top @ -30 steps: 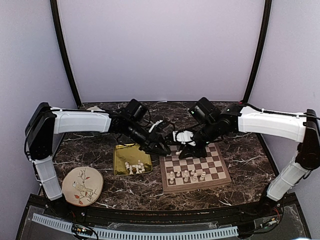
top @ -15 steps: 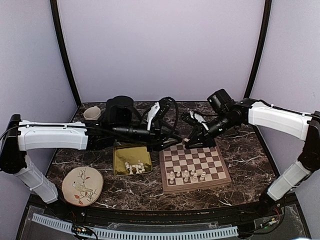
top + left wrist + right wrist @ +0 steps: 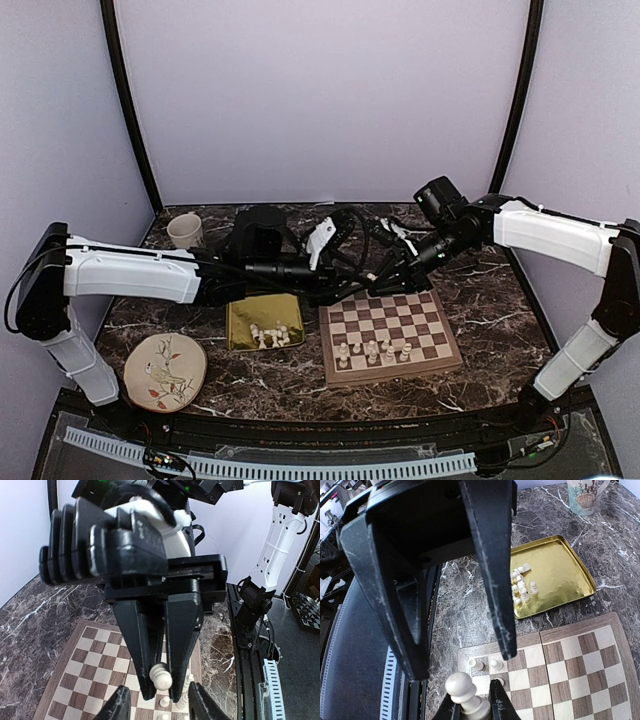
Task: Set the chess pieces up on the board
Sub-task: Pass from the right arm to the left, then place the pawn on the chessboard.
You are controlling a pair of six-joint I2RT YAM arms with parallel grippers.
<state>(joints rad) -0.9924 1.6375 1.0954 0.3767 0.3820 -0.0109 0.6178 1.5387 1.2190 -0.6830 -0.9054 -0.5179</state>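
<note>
Chess piece (image 3: 461, 689) between right claw (image 3: 472, 706) fingertips.

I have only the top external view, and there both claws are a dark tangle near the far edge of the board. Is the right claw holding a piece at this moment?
Observer: Yes. The right wrist view shows the right claw shut on a cream pawn.
Operator: And the other arm, does it grip the same pawn?
Observer: No. The left claw is open; its fingers stand apart and grip nothing.
Operator: Do the pieces left in the tray stand or lie?
Observer: Mixed. In the gold tray I see a standing piece and a lying piece, among a few others.
</note>
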